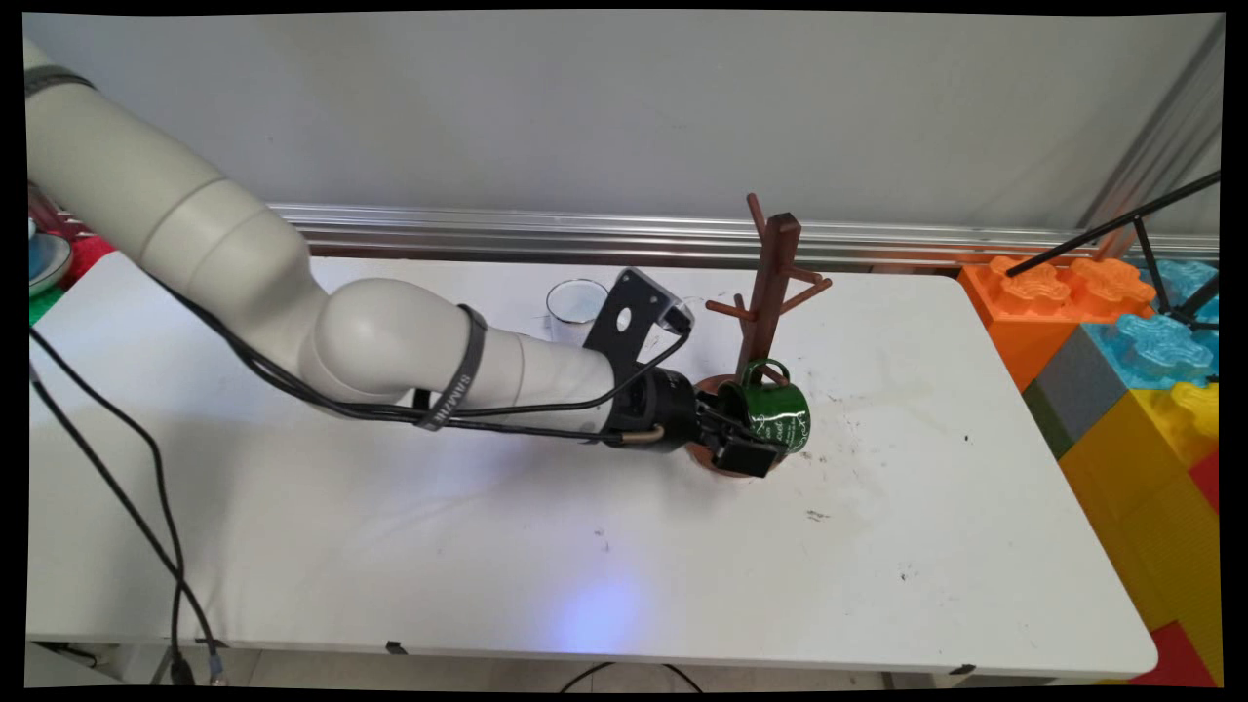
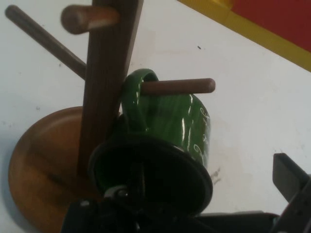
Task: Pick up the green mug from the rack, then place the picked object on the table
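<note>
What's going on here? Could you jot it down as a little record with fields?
hand: low beside the mug tree, one finger inside the green mug, jaws open
green mug: tilted, its handle looped over a lower peg of the tree
mug tree: brown wood, upright on a round base, other pegs bare
white mug: dark-rimmed, empty-looking mug standing behind the arm, apart from the tree
table: white table with small dark marks
beside the table: big coloured toy blocks on the right
</note>
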